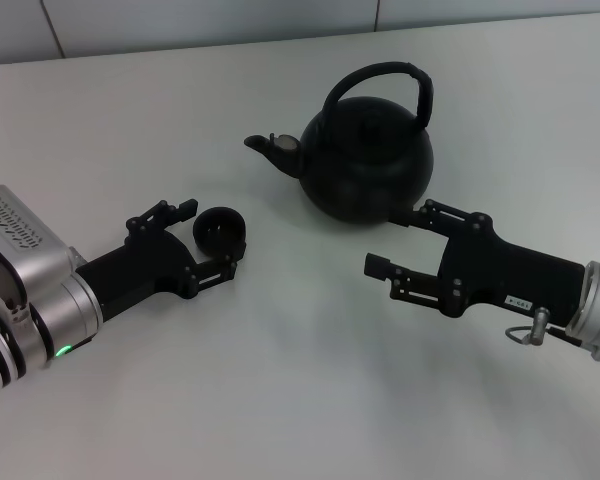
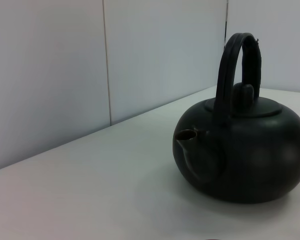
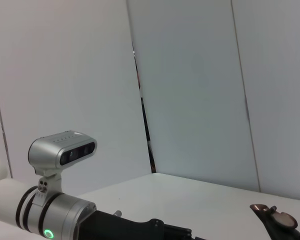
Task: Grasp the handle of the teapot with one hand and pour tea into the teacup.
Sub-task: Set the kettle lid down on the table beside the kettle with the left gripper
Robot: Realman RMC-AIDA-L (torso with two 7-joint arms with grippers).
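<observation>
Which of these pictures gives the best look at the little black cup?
The head view. It shows the small round black teacup whole, sitting between the open fingers of the left gripper. The left wrist view shows only the black teapot; the right wrist view shows no cup.

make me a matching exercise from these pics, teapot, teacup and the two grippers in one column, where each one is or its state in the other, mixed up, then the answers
Column 1
1. teapot
2. teacup
3. left gripper
4. right gripper

Column 2
A. jaws open on either side of the teacup
B. stands upright on the table, spout toward the robot's left
C. raised above the table beside the teapot, jaws open, holding nothing
D. sits on the table between two open jaws

Pairs: 1-B, 2-D, 3-A, 4-C
</observation>
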